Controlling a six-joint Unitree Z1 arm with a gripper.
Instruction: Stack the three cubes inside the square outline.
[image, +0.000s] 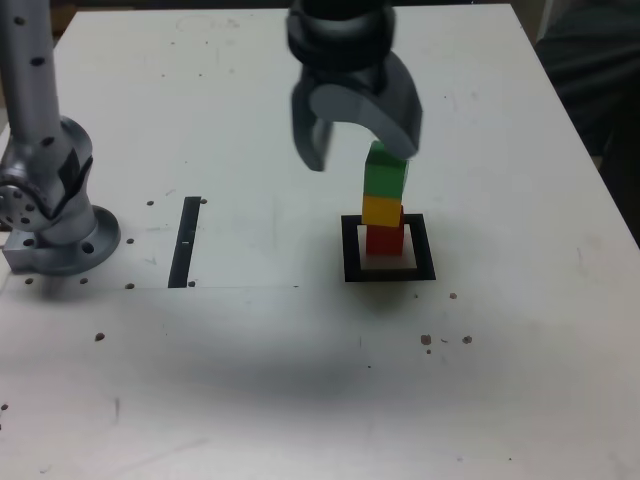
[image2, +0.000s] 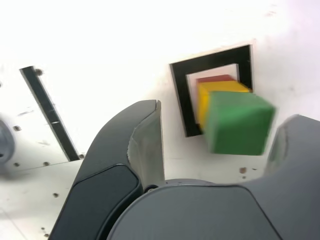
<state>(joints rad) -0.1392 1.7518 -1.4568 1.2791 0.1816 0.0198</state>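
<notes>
Exterior view: the gripper is blurred, jaws spread, fingers above the stack and grasping nothing, the arm cut off at the top edge! Green cube on yellow cube on red cube, the red one partly hidden, inside the square outline. Over to the wrist view: the green cube smears with blur, covering much of the yellow and one corner of the outline; only a sliver of red shows, and the gripper's body runs off the frame.
</notes>
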